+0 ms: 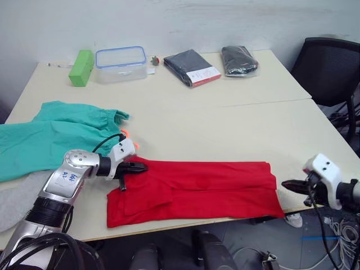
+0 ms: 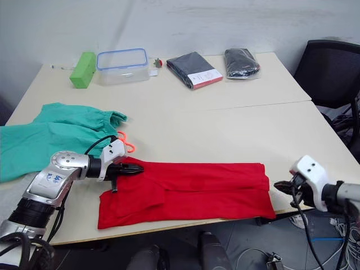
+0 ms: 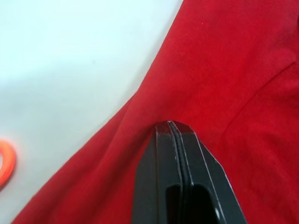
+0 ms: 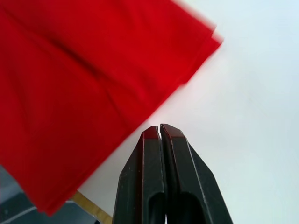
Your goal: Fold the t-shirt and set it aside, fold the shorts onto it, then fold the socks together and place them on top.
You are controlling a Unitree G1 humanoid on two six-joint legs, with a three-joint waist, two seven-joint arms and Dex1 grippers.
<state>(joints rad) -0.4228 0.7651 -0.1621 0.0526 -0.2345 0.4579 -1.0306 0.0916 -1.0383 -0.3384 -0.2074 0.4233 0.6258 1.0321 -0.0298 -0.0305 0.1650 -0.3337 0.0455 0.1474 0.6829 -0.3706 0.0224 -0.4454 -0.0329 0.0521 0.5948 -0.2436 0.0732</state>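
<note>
A red t-shirt (image 1: 202,188), folded into a long band, lies along the worktop's (image 1: 236,124) near edge. The closed left tool (image 1: 136,167) rests on its left end; the closed right tool (image 1: 288,185) hovers just beyond its right edge.

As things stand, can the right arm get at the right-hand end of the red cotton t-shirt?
Probably yes: the right gripper, fingers shut, hangs just beyond the red cotton t-shirt, with bare table between them.
</note>
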